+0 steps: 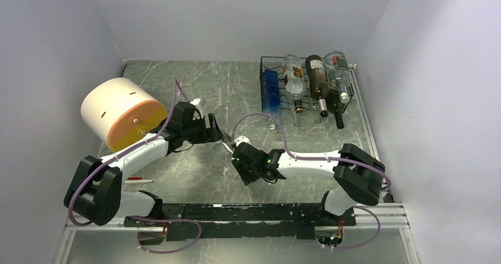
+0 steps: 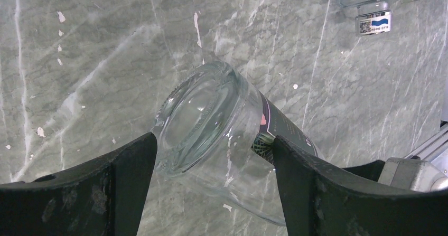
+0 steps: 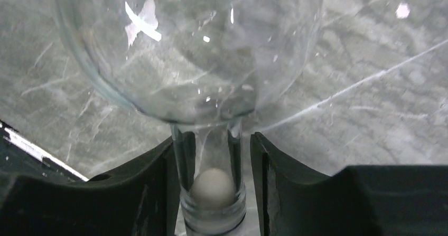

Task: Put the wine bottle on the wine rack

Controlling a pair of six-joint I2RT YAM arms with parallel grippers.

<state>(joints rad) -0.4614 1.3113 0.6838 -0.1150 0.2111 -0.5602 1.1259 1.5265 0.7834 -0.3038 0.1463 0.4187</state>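
Count:
- 1 black wire wine rack (image 1: 263, 78)
- 1 clear glass wine bottle (image 2: 211, 130) off the rack
- 4 bottles lying on the rack: left clear bottle (image 1: 293, 75), dark bottle with pale label (image 1: 316, 78), smaller dark bottle, right clear bottle (image 1: 336, 66)
- 1 blue translucent item (image 1: 272, 93) in the rack, kind unclear
- 1 cream-and-orange cylinder (image 1: 121, 113)
- 2 robot arms: left arm (image 1: 139, 155), right arm (image 1: 310, 162)

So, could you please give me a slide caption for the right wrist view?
The right gripper straddles the neck of the clear bottle, marble table behind.
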